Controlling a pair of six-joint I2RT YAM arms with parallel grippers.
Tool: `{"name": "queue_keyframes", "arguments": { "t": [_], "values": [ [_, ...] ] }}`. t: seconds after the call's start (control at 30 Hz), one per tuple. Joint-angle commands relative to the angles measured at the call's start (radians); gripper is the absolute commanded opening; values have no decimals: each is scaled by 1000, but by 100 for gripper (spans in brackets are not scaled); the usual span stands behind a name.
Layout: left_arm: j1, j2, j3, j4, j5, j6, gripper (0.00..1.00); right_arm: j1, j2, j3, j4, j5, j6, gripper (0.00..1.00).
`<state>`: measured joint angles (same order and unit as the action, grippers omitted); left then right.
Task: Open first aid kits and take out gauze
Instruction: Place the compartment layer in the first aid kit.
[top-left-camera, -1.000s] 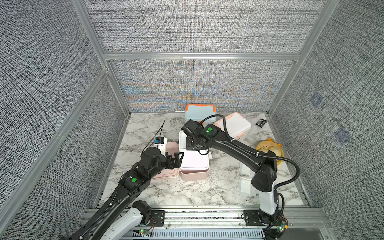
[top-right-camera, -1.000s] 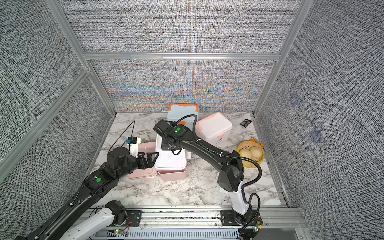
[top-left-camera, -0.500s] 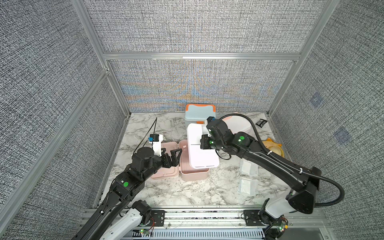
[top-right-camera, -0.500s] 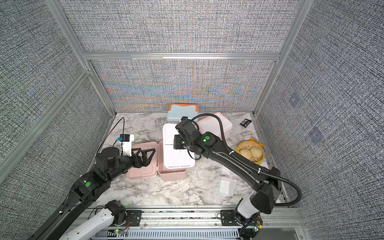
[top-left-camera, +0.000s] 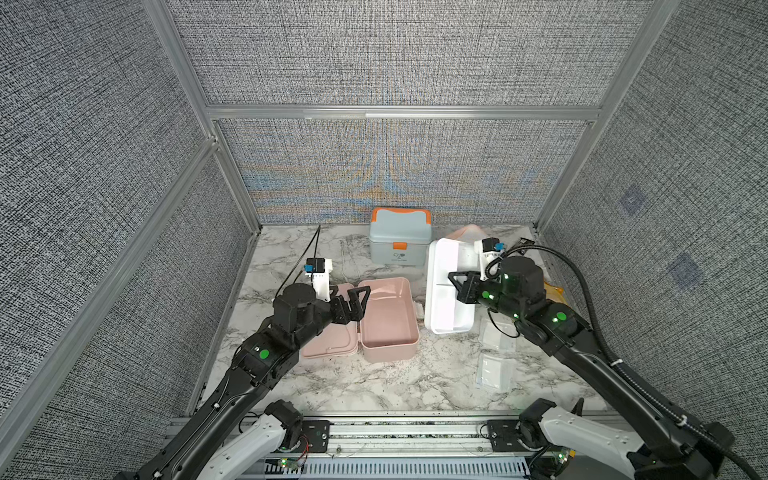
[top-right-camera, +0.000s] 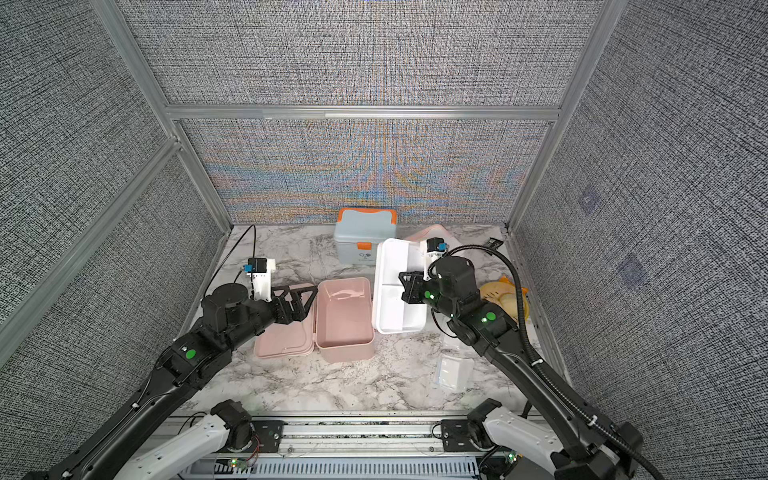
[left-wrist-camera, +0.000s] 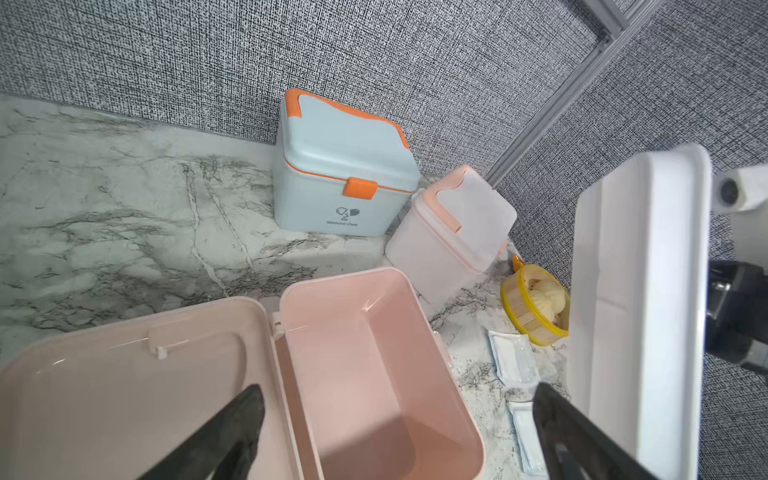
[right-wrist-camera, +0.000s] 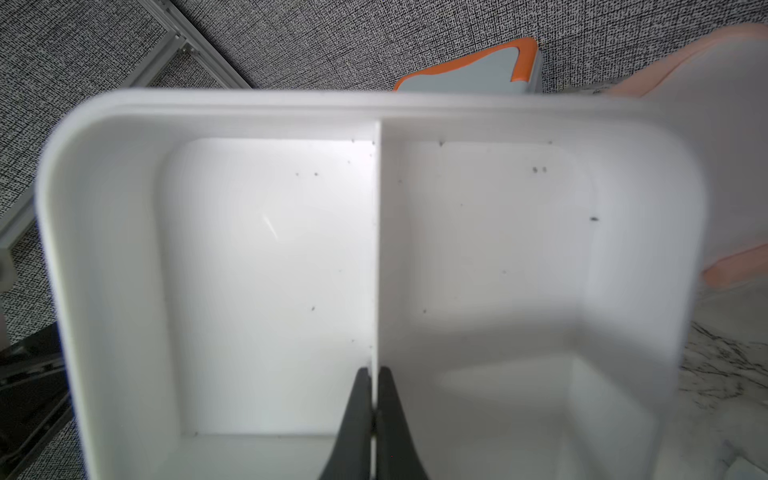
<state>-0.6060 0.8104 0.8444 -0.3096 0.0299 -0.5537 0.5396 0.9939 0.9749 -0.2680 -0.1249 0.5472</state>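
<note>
Both top views: marble tabletop (top-left-camera: 374, 386) (top-right-camera: 332, 386), grey fabric walls (top-left-camera: 395, 50)

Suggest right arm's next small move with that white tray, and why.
Probably lower the white tray onto bare marble right of the pink box and release. The right gripper is shut on its divider, the tray looks empty, and gauze packets already lie on the table.

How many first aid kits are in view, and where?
3. The pink kit lies open mid-table; the blue-and-orange kit stands shut by the back wall; the white-and-peach kit sits beside it, partly hidden behind the white tray.
</note>
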Motion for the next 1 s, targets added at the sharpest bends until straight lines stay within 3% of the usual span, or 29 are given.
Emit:
{"name": "queue_keyframes", "arguments": {
  "t": [0.0,0.23,0.47,0.73,0.97],
  "values": [
    [2,36,-3,65,-21,-22,100,-40,-42,-69,95,-100,-16,0],
    [2,84,-42,103,-65,-74,100,-121,-103,-168,145,-226,-15,0],
    [2,38,-57,42,-93,-121,100,-124,-77,-136,148,-300,-6,0],
    [3,-3,24,-221,-77,-82,100,-69,38,-4,120,-355,61,0],
    [11,-23,49,-247,-6,-31,100,41,258,226,-31,-297,99,0]
  ]
}}
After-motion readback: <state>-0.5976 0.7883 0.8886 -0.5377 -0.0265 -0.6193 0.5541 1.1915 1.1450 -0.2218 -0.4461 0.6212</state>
